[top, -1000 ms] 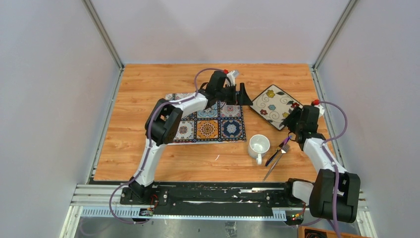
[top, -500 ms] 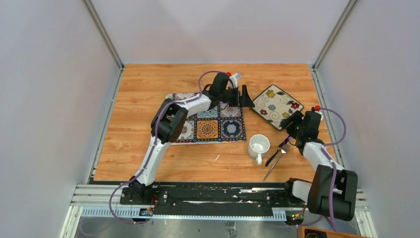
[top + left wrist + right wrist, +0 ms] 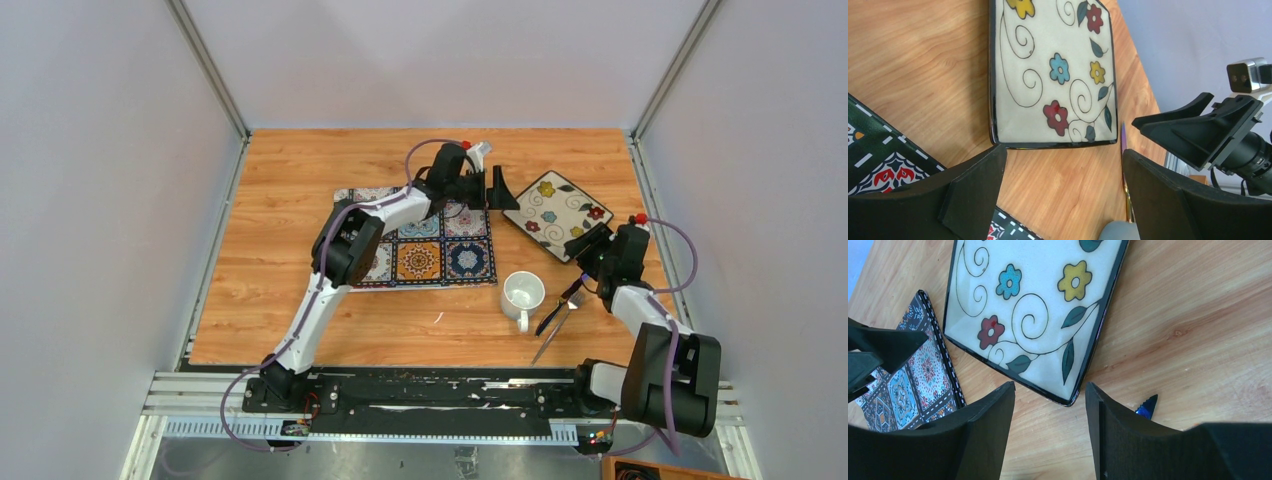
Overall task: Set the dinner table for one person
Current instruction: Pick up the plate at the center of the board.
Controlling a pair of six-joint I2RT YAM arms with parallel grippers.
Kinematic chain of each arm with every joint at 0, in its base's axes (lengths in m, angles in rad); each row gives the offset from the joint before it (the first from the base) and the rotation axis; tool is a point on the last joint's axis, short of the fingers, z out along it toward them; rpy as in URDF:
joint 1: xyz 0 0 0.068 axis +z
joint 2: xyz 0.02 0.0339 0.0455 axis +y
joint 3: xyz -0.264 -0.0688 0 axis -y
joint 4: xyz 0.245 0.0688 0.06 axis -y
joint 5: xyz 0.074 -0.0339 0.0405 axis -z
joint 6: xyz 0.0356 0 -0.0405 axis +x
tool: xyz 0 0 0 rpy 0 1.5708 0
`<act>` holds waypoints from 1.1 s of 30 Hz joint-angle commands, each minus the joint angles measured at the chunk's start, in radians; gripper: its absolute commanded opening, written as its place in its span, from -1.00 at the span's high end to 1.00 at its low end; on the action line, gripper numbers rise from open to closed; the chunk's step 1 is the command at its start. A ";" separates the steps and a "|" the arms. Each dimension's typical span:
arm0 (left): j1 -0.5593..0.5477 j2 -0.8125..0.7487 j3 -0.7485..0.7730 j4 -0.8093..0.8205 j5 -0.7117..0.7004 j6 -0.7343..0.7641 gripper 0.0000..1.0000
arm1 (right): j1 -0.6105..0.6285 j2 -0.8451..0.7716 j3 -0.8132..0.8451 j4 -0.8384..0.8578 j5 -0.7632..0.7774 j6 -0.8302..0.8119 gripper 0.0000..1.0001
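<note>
Currently: dinner table (image 3: pixel 290 185) — wood-plank top carrying every item, with the setting not yet assembled. Placemat (image 3: pixel 420 248), tile-patterned, lies at centre. The square flowered plate (image 3: pixel 555 213) rests on bare wood just beside the mat's far right corner, not on it. White mug (image 3: pixel 523 293) stands near the mat's near right corner, with the fork (image 3: pixel 553 335) and a dark, purple-ended utensil (image 3: pixel 548 320) just to its right. Left gripper (image 3: pixel 1064 152): jaws spread wide with nothing between them. Over the last second it has reached further right, past the mat's edge, to the plate's left corner. Right gripper (image 3: pixel 1049 387): likewise parted and empty — it has drawn in lower and now faces the plate's near right corner. The plate itself has not moved. Judgement: both arms are closing on the plate, so moving it onto the mat looks to be the step in hand; mug and cutlery remain to be placed.
</note>
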 commanded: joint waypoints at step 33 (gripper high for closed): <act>-0.012 0.195 0.163 0.023 0.044 -0.115 -0.83 | -0.027 0.094 -0.021 0.051 -0.063 0.022 0.02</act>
